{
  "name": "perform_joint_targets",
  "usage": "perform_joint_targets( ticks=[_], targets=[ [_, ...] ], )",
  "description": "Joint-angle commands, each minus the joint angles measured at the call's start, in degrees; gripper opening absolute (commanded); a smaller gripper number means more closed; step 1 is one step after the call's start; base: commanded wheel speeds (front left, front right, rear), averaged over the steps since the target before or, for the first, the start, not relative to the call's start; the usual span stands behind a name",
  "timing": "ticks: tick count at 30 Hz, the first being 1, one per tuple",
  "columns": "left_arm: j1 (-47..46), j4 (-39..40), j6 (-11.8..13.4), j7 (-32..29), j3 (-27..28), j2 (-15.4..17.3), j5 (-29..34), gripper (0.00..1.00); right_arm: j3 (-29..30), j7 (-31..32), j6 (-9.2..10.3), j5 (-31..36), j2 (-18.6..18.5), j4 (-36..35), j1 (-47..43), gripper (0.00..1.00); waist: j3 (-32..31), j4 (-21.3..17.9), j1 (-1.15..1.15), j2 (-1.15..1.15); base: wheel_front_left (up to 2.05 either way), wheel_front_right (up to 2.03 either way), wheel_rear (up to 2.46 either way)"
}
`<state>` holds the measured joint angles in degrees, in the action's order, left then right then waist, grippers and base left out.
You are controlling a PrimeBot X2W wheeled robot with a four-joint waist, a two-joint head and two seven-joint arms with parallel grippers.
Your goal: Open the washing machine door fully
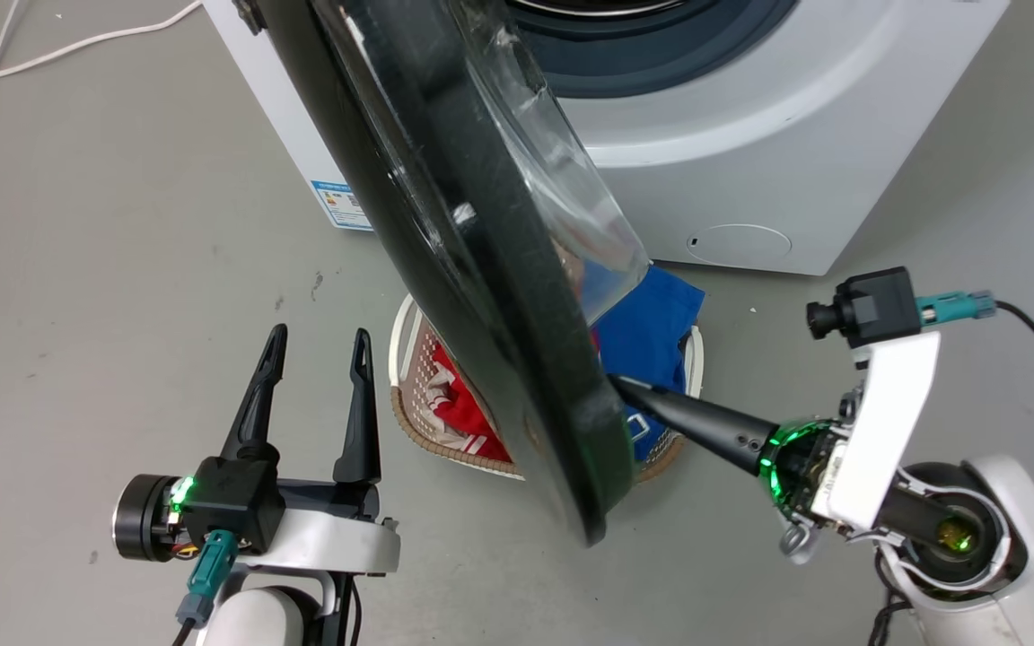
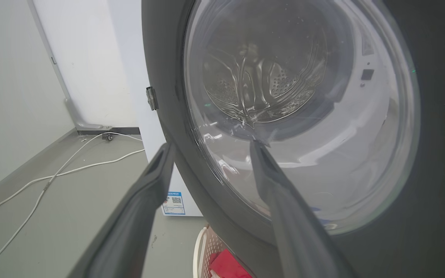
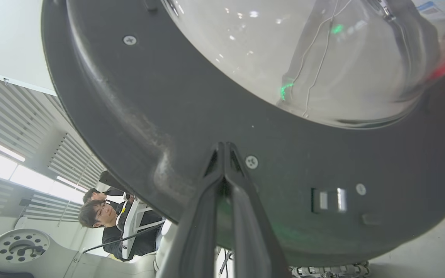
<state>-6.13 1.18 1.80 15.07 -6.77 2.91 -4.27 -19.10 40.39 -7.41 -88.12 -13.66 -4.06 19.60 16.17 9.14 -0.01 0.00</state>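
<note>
1. The head view looks steeply down from above on the washing machine door [image 1: 481,296], edge-on, with floor [image 1: 122,269] around.
2. The left wrist view faces the door's outer side, close and low.
3. The right wrist view tilts upward, very near its inner side.
4. All three share the door.

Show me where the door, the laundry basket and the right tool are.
door [image 1: 445,224]: head view, on its black rim.
basket [image 1: 414,377]: head view, on its woven left wall.
right tool [image 1: 617,381]: head view, at the closed fingertips.
</note>
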Motion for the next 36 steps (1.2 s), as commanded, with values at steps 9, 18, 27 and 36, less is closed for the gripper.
perform_joint_targets(
  ticks=[9,18,27,36],
  targets=[
    [0.35,-0.39,-0.35,0.16,-0.52,-0.02,0.4,1.0,-4.85,0.74,-0.15,0.41,1.99,0.77,-1.93,0.0,-0.79,0.94,0.01,0.0,0.0,0.0,0.0],
    [1.49,-0.67,-0.26,0.16,-0.13,-0.02,0.63,1.0,-6.52,-1.93,-0.15,1.36,2.43,1.58,-3.47,0.0,-2.46,0.54,0.01,0.0,0.0,0.0,0.0],
    [3.52,-1.35,-0.61,0.16,0.7,-0.03,1.51,1.0,-2.25,-17.78,-0.15,8.67,0.95,0.21,-3.16,1.0,-6.02,-1.23,0.01,0.0,0.0,0.0,0.0],
    [5.67,-1.74,-0.73,0.16,1.52,-0.02,1.99,1.0,-0.76,-49.9,-0.15,29.46,-2.93,6.42,-1.9,1.0,-9.86,-3.34,0.01,0.0,0.0,0.0,0.0]
  ],
)
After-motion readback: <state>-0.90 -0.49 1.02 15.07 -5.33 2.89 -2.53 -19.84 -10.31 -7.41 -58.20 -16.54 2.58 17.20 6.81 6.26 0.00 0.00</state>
